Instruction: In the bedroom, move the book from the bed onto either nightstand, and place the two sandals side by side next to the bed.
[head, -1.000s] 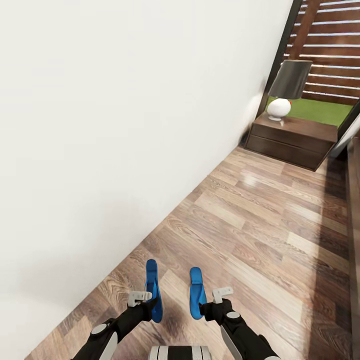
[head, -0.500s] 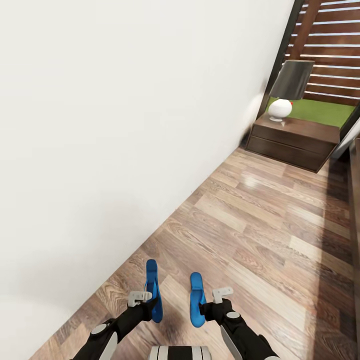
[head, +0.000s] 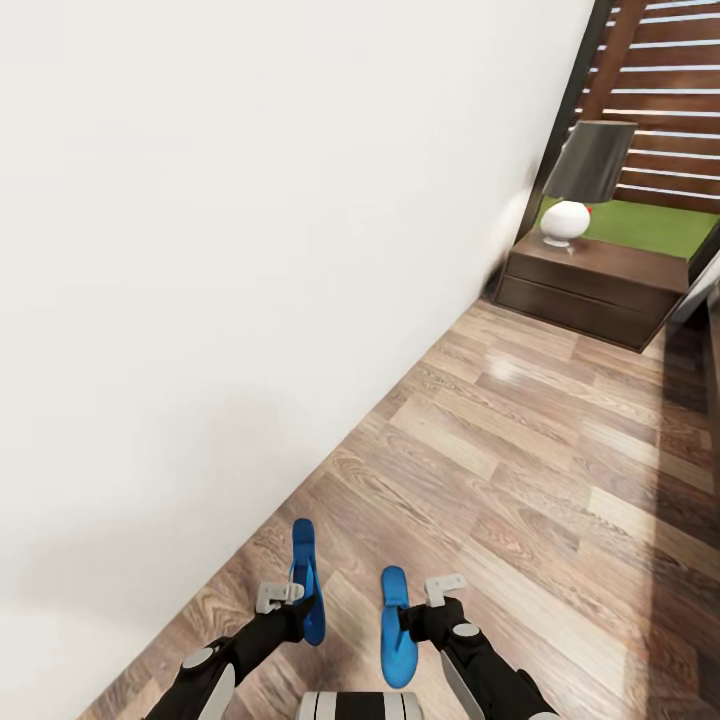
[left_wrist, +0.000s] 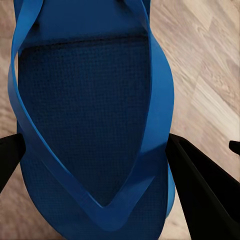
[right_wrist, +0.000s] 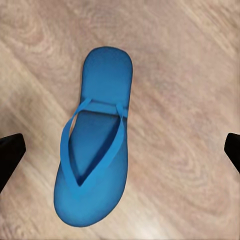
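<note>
Left pincer (head: 300, 600) was clamped on one sandal (left_wrist: 90, 125), held above the wood floor (head: 560, 470); right pincer (right_wrist: 120, 150) stood apart, its sandal (right_wrist: 95, 160) lying flat on the floor beneath it; looked like one sandal down, the other left to set beside it; nightstand (head: 600, 280) well ahead by the window; book job judged undone.
</note>
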